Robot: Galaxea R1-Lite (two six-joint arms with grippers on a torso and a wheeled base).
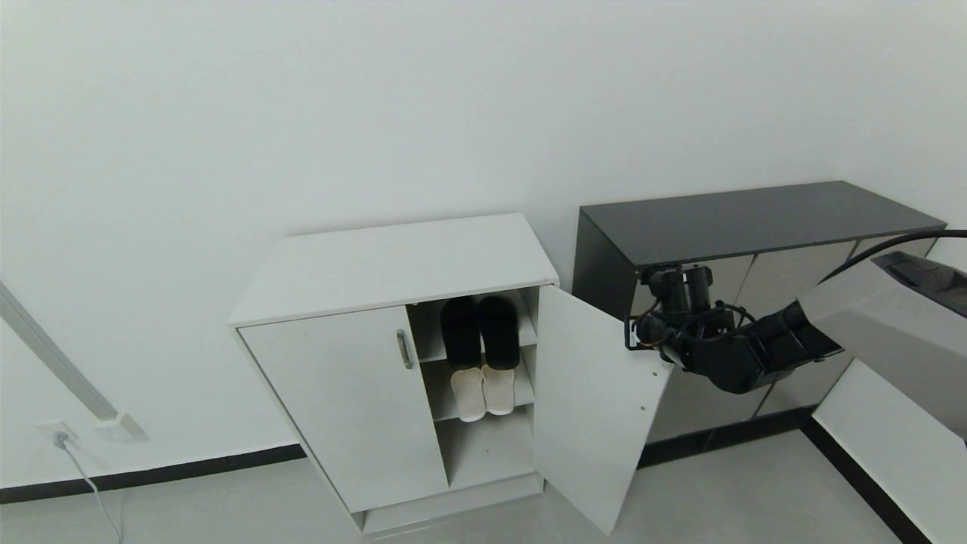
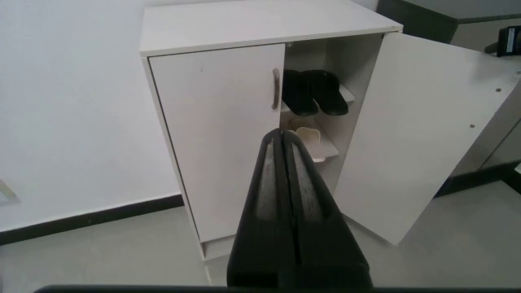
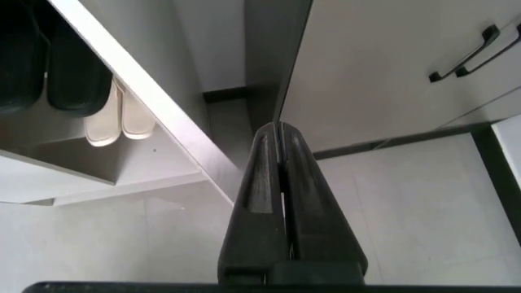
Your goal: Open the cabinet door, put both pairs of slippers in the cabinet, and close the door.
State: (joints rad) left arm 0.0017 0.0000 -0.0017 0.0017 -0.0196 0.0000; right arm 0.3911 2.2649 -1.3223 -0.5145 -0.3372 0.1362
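Note:
The white cabinet (image 1: 393, 264) stands against the wall with its left door closed and its right door (image 1: 597, 400) swung wide open. A black pair of slippers (image 1: 480, 331) lies on the upper shelf, and a cream pair (image 1: 483, 391) on the shelf below. My right gripper (image 1: 638, 336) is shut and empty, at the outer edge of the open door (image 3: 163, 106). In the right wrist view its fingertips (image 3: 279, 134) are pressed together, with the cream slippers (image 3: 120, 122) beyond the door. My left gripper (image 2: 281, 140) is shut and empty, held back in front of the cabinet (image 2: 220, 98).
A dark-topped sideboard (image 1: 755, 219) stands right of the cabinet, just behind the open door and my right arm. A wall socket with a cable (image 1: 57, 436) sits low on the left. Grey floor (image 1: 718, 506) lies open in front of the cabinet.

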